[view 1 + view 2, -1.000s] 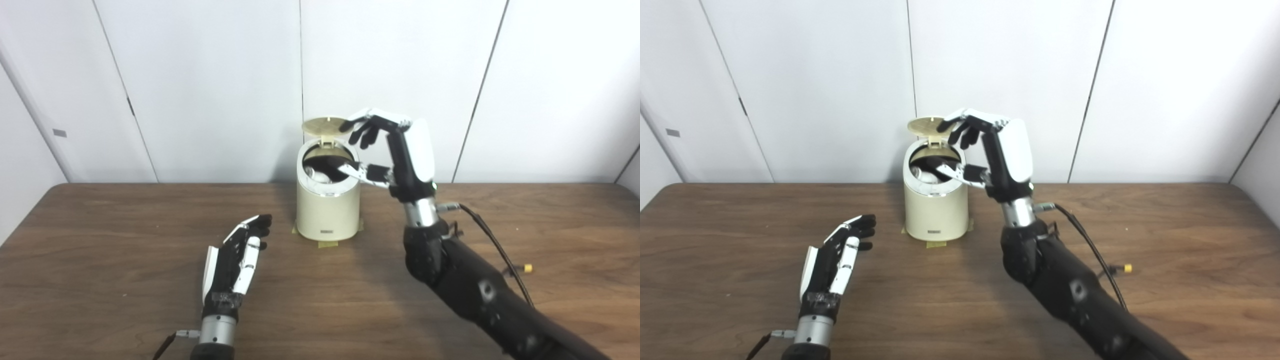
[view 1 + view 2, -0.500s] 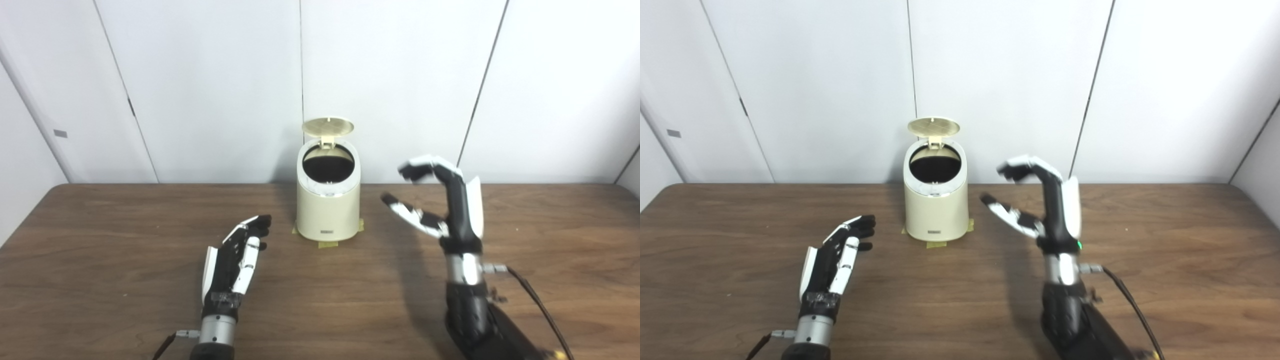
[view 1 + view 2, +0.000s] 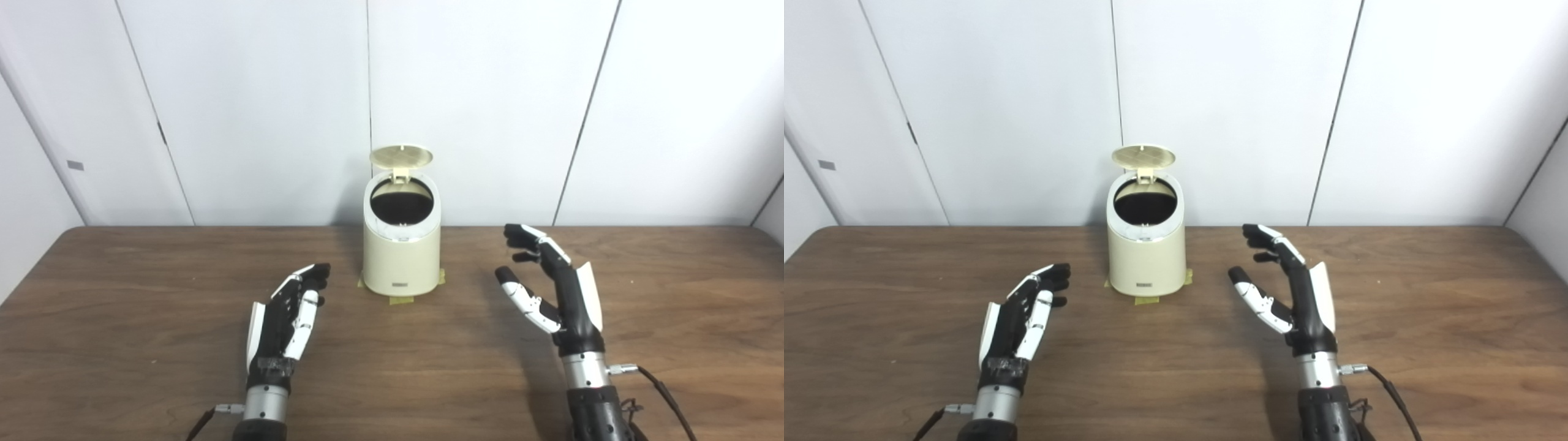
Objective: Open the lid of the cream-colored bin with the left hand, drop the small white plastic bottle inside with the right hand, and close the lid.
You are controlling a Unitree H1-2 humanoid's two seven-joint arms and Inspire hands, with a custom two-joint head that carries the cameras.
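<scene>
Fingers spread, both hands (image 3: 286,315) (image 3: 554,288) empty, at bin's (image 3: 401,254) 8 and 4 o'clock; bottle unseen, presumably inside; lid (image 3: 401,155) upright at 12: risk, a hard push tips the bin.

Bin (image 3: 1146,257) stands lid (image 3: 1143,156) up; left hand (image 3: 1020,318), right hand (image 3: 1289,294) empty, apart.

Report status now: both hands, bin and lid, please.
Left hand open, low over table. Right hand open, empty. Cream bin lid up; bottle not visible. Nothing blocking.
</scene>
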